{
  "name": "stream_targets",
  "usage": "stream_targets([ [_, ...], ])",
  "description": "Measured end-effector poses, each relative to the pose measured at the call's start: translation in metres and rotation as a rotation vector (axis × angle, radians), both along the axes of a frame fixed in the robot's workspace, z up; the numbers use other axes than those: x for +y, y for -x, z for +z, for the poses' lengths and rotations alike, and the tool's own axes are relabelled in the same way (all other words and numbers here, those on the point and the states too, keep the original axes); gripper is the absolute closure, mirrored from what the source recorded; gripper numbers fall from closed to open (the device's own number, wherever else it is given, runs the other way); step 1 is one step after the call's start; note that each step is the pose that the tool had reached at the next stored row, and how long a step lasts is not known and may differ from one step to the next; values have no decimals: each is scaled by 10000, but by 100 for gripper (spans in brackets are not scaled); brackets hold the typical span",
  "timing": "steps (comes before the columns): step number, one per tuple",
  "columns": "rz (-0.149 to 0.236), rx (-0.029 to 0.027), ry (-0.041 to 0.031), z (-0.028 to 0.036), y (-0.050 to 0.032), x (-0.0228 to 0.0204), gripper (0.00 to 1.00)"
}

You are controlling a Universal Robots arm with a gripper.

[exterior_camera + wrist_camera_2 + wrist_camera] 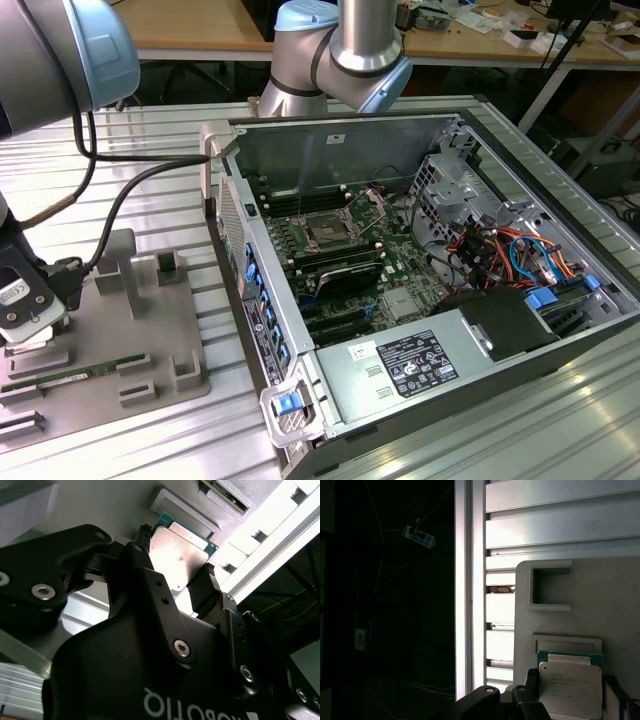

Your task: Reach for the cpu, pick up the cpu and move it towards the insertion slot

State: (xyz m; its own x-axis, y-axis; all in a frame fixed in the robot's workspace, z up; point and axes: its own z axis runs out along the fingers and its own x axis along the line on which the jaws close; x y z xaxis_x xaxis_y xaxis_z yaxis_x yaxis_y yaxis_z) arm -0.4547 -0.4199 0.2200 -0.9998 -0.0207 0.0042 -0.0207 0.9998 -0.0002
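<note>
In both wrist views the cpu (pixel 176 560) (pixel 570 689) is a flat square chip with a silvery top and a green edge. It lies on the grey tray (pixel 615 605) (pixel 150 320), just beside a raised holder frame. My gripper (pixel 177 555) (pixel 570 685) is shut on the cpu, one black finger (pixel 209 582) against each of two opposite edges. In the exterior view the gripper (pixel 25 335) sits low over the tray's corner at the far left. The insertion slot (pixel 328 232) is a dark square framed by shiny metal, inside the open computer case well to the exterior view's right.
A long green memory stick (pixel 70 375) lies on the tray near the gripper. Grey blocks (pixel 112 262) stand up from the tray. The case wall (pixel 235 250) rises between tray and motherboard. Cables (pixel 500 245) and a power supply (pixel 420 360) fill the case's near side.
</note>
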Motion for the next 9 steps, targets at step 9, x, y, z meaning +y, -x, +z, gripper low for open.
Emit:
stream_targets([
  [9, 0, 2, 2, 13, 0, 0, 45],
])
